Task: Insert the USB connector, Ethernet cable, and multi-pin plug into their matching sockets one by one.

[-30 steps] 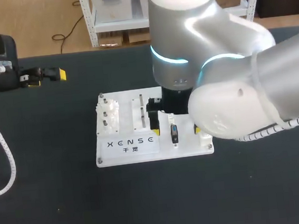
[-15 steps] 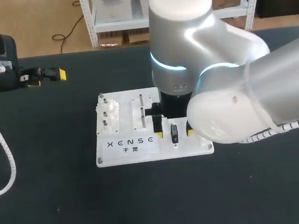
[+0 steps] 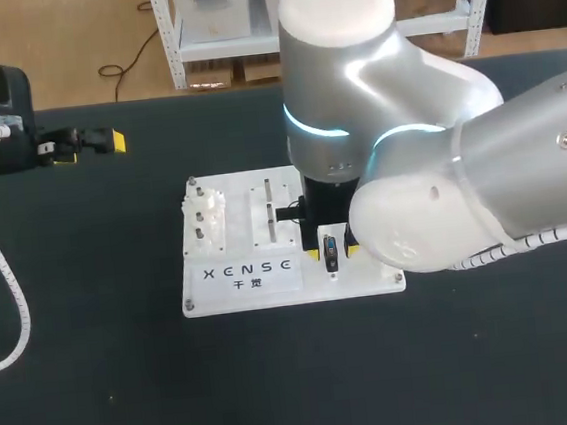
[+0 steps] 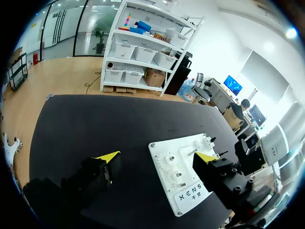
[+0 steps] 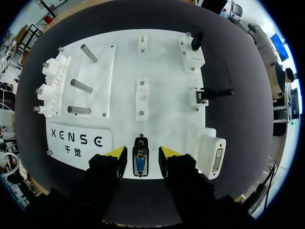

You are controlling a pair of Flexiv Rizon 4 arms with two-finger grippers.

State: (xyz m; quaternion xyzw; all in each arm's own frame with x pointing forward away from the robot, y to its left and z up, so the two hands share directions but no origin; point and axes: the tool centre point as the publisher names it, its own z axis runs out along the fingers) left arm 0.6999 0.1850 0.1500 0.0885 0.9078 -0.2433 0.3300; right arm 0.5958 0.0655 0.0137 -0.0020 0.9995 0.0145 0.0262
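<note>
Straddling the black-shelled multi-pin plug with the blue face (image 5: 140, 165), the right gripper (image 5: 143, 152) hangs over the near edge of the white plastic connector board (image 5: 157, 62), which lies flat on the black tabletop (image 3: 100, 391). Its jaws stand apart, one on each side of the plug, and a thin strip of board appears to show between each jaw and the plug shell, so no clamping contact is confirmed. The plug stands upright on the board, just beside the white block with a multi-pin socket face (image 5: 213, 156) at the board's near right corner. It cannot be determined whether the plug is seated in a socket or only parked in a holder. Further back along the same side, a small black connector (image 5: 196, 40) stands in a white holder at the far corner, and a second black connector with a thin rod (image 5: 206, 94) lies in a white holder midway. Their insertion state is also not readable from these views. The left gripper (image 4: 157, 156) is well apart from the board, over bare tabletop, with its jaws wide apart and nothing between them. Assessment: the multi-pin step is in hand, and no insertion can be verified as complete.
</note>
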